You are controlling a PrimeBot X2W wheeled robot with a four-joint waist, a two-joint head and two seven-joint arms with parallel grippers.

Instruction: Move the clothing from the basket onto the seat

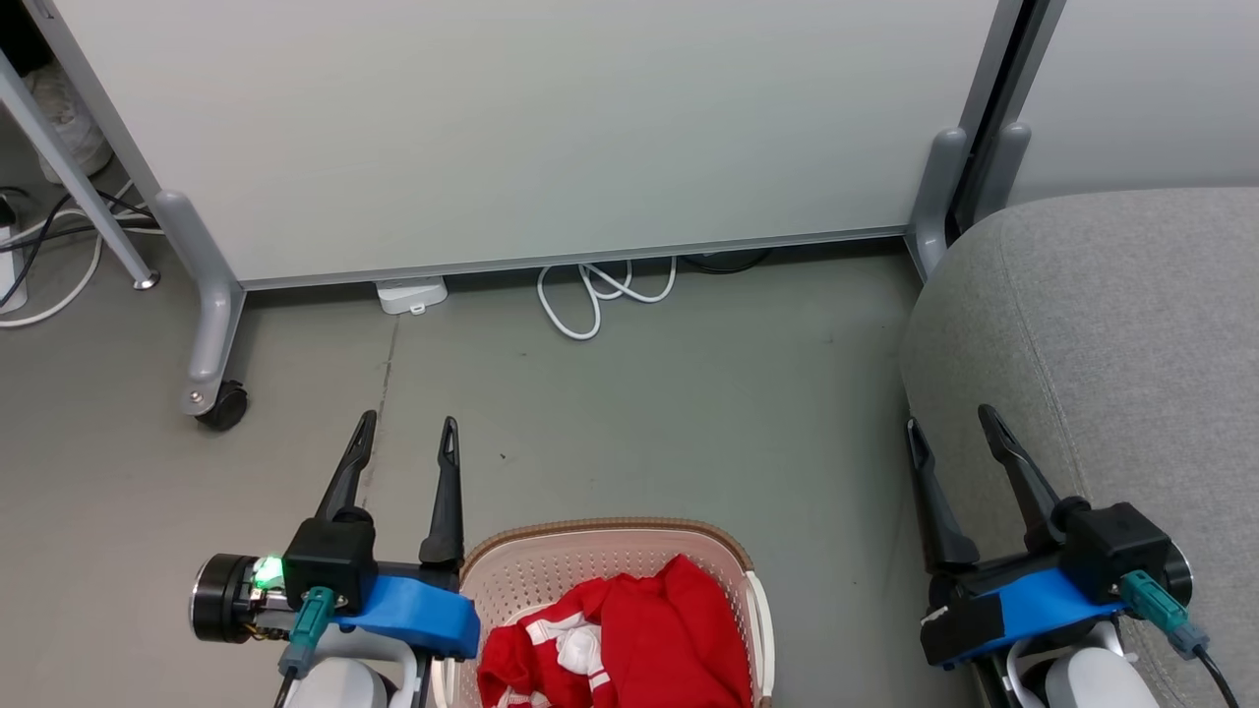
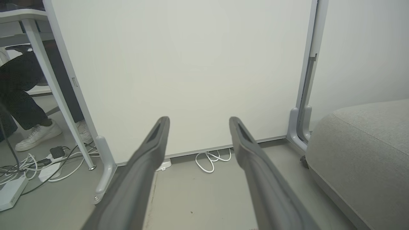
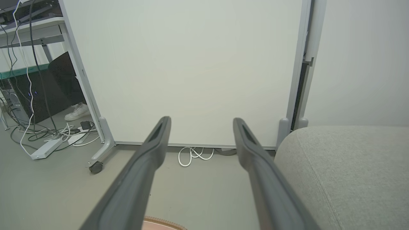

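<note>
The cream-white basket [image 1: 536, 565] with a brown rim stands on the floor at the bottom middle of the head view. Red clothing [image 1: 639, 639] with white stripes lies bunched inside it. My left gripper [image 1: 407, 428] hovers just left of the basket, open, fingers pointing away over the floor. My right gripper [image 1: 952, 423] is open beside the front edge of the grey seat [image 1: 1102, 324] at the right. Both wrist views look along empty spread fingers [image 2: 150, 153] [image 3: 153, 150] toward a white panel. The seat [image 2: 361, 150] [image 3: 345, 166] fills their right side. A sliver of basket rim [image 3: 163, 222] shows below.
A white rolling partition [image 1: 551, 128] with grey legs and a caster [image 1: 221, 403] stands ahead. A coiled white cable [image 1: 600, 295] lies at its base. Cables and power strips [image 2: 19, 179] lie left, beside a person's legs and white shoes [image 2: 38, 134] under a desk. Grey floor lies between basket and partition.
</note>
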